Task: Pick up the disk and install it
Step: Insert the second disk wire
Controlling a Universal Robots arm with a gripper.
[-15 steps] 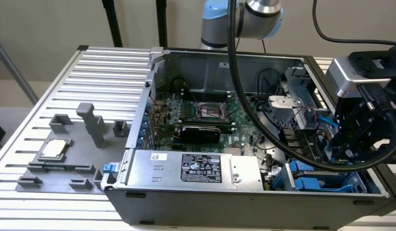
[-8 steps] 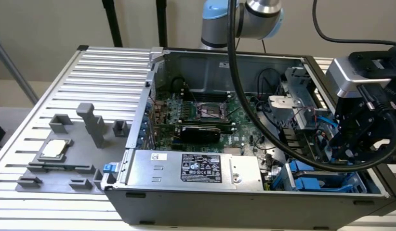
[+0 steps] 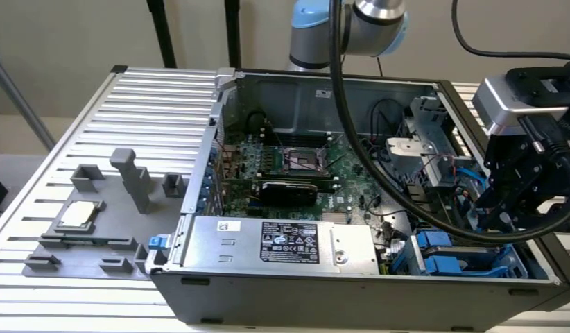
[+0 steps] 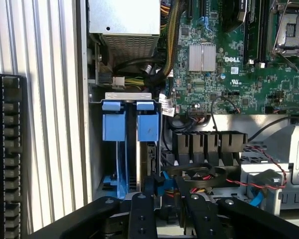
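From my wrist camera I can read one brand clearly: "DELL" in white letters on the green motherboard (image 4: 229, 74), just beside the ribbed silver heatsink (image 4: 202, 56). Near that heatsink, a small white sticker (image 4: 234, 69) on the board carries print too fine for me to read. In the exterior view, the silver power supply box (image 3: 266, 243) bears a black label (image 3: 292, 243) with white symbols and lines of text, none legible to me, and a small white sticker (image 3: 229, 226) toward the exterior view's left of that label, also unreadable.
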